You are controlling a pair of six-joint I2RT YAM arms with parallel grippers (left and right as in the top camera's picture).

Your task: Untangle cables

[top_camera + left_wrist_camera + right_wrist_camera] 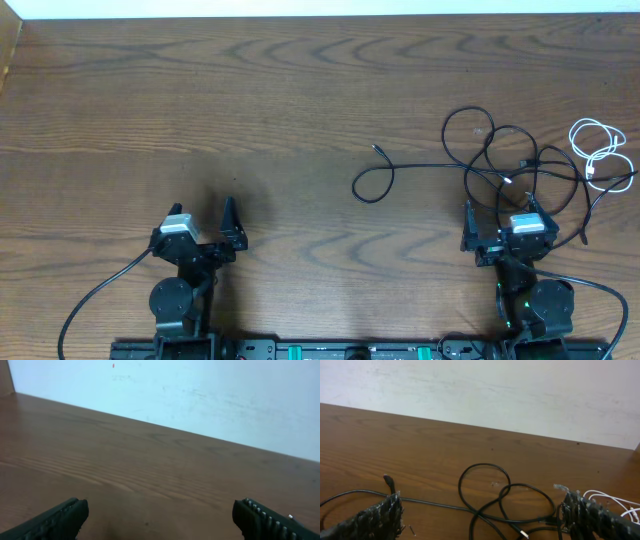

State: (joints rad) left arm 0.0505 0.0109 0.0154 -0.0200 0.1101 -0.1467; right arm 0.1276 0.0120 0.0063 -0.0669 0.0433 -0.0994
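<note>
Table: brown wood; pale wall beyond its far edge
Black cables: tangled loops at the right; we cannot trace each strand
White cable: right of them; cut off in the wrist view
Left gripper: spread wide, empty
Right gripper: spread wide, empty; hides the nearest loops

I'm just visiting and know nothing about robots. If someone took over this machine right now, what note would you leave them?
Left gripper: open, empty, over bare table, away from the cables.
Right gripper: open, empty, right in front of the tangle.
Cables: black cables looped over one another on the table's right side; white cable coiled at their right edge.
Done: nothing separated yet.
Left: pull each cable free and lay them apart.
</note>
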